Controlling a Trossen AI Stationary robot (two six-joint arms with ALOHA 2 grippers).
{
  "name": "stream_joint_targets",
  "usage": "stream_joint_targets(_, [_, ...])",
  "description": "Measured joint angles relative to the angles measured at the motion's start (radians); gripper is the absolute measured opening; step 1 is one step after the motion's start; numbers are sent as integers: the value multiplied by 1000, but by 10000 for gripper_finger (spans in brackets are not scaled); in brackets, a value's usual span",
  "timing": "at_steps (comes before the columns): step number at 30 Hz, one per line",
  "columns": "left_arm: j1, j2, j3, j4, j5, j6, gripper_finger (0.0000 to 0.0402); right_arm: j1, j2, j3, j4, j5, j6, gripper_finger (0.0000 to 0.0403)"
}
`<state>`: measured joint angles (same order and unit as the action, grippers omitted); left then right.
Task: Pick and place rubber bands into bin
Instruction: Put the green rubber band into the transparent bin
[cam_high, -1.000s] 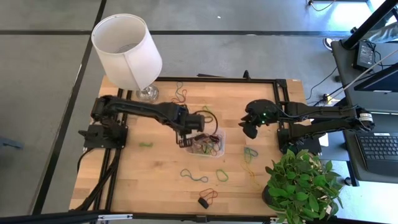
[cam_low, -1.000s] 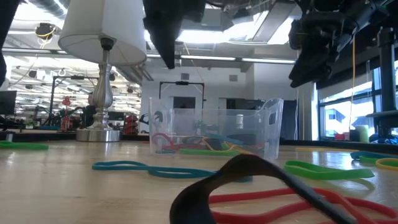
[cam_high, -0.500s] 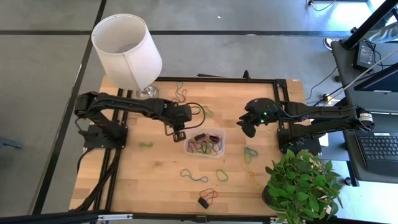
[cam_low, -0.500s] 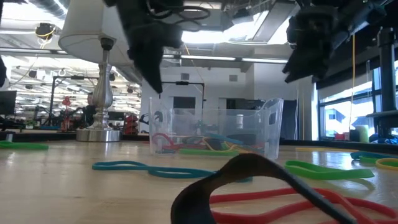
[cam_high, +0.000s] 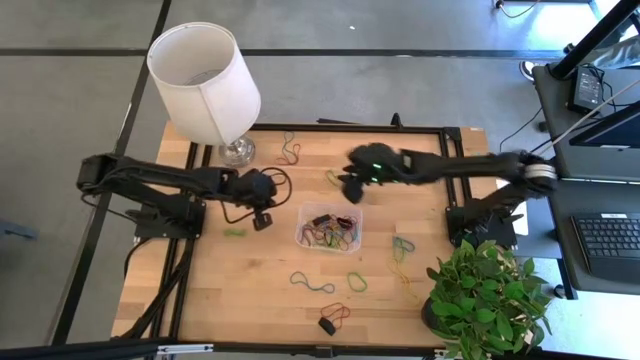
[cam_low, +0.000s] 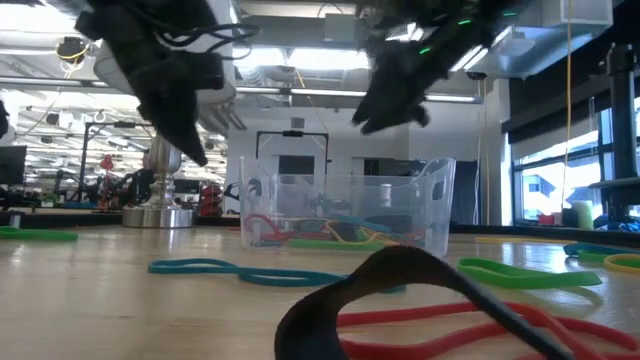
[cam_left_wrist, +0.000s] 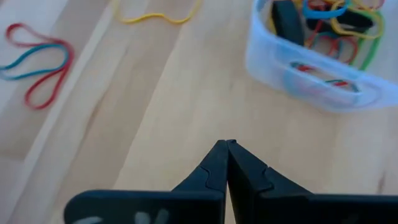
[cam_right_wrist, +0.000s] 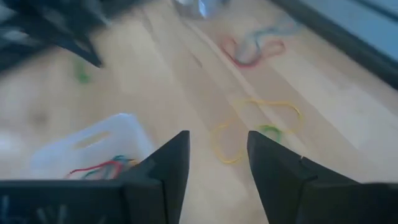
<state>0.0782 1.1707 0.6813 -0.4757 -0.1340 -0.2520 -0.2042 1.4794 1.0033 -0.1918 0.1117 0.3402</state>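
The clear bin (cam_high: 330, 228) sits mid-table with several coloured rubber bands inside; it also shows in the low view (cam_low: 345, 210). More rubber bands lie loose on the wood: a green one (cam_high: 234, 232), a yellow one (cam_right_wrist: 249, 127), a blue one (cam_high: 312, 283) and a red-and-blue pair (cam_left_wrist: 37, 62). My left gripper (cam_high: 262, 218) hangs shut and holds nothing, just left of the bin, above bare wood (cam_left_wrist: 227, 144). My right gripper (cam_high: 350, 185) hovers open beyond the bin's far edge, over the yellow band, with nothing between its fingers (cam_right_wrist: 217, 149).
A white lampshade (cam_high: 205, 80) on a metal lamp base (cam_high: 237, 150) stands at the far left corner. A potted plant (cam_high: 490, 300) overhangs the near right corner. A black band (cam_low: 400, 300) lies close to the low camera.
My left gripper has drawn back from over the bin toward the table's left edge and sunk lower, pointing less steeply down. My right gripper has swung from the bin's right side toward the left, to a spot beyond the bin's far edge, still open.
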Motion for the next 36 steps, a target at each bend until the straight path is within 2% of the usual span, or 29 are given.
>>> stream_joint_targets(7, [76,-100,-109,48,-17,8,2,-85,357,351,-430,-44,56,165])
stream_joint_targets(13, [135,-148,-163,109,-22,12,2,-108,560,499,-520,-115,71,165])
stream_joint_targets(18, [161,-152,-166,119,-17,69,2,-114,625,525,-526,-97,113,165])
stream_joint_targets(22, [171,-152,-166,121,1,133,2,-116,663,525,-535,-37,136,165])
stream_joint_targets(25, [178,-152,-166,122,1,175,2,-116,683,530,-538,-29,160,154])
stream_joint_targets(28, [191,-151,-166,122,1,203,2,-115,700,531,-548,-23,182,118])
stream_joint_targets(33, [209,-151,-166,122,1,219,2,-105,694,528,-572,-12,183,18])
stream_joint_targets(36, [214,-151,-166,122,1,239,2,-101,675,527,-590,-14,202,13])
